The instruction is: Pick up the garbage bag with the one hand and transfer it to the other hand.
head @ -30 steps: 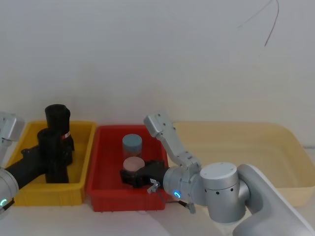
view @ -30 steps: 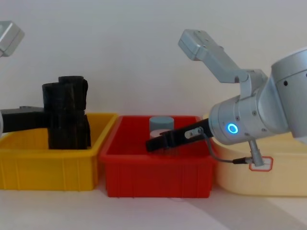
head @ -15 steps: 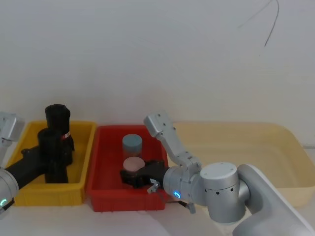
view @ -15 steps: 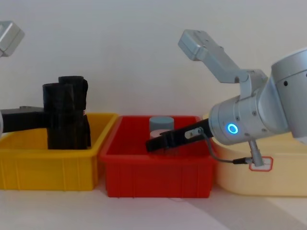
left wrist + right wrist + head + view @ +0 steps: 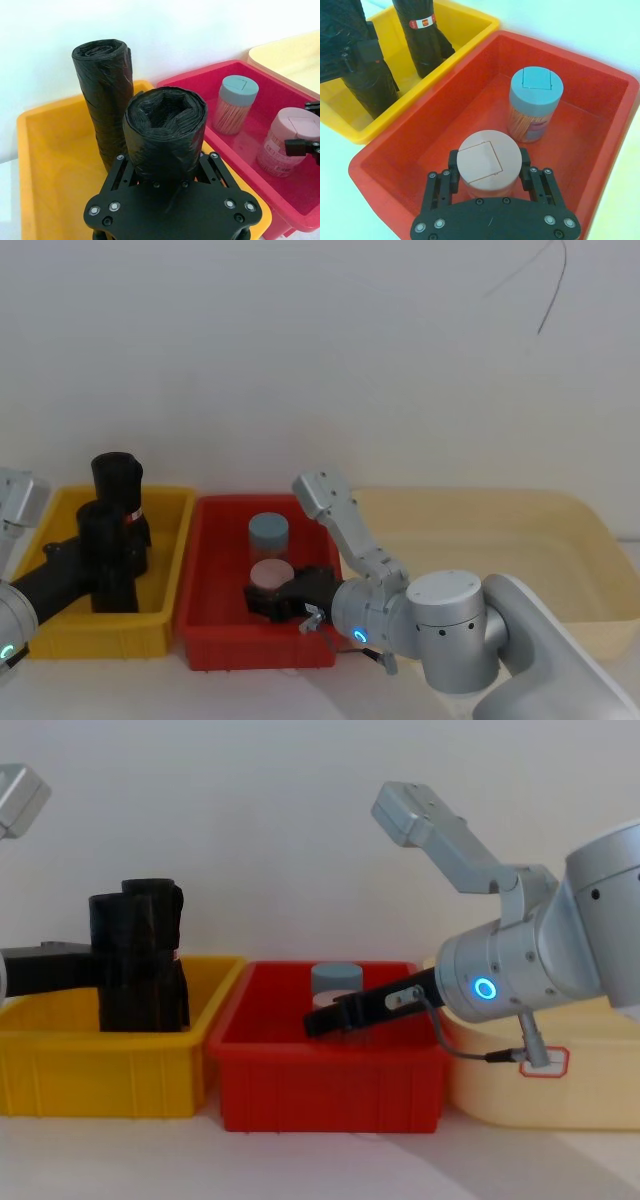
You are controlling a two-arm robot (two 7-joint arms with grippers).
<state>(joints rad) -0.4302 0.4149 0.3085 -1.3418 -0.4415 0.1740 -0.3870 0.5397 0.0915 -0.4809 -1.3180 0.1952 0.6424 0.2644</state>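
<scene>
So, the left gripper (image 5: 165, 162) clamps the garbage bag (image 5: 165, 125), upright in the yellow bin (image 5: 100, 1070) at nine o'clock; lifting and handover remain, the right gripper (image 5: 489, 161) closed around a pink-lidded jar (image 5: 271, 573).

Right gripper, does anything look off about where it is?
No. The right gripper sits around the pink-lidded jar in the red bin. The left gripper is clamped on the garbage bag, upright in the yellow bin.
</scene>
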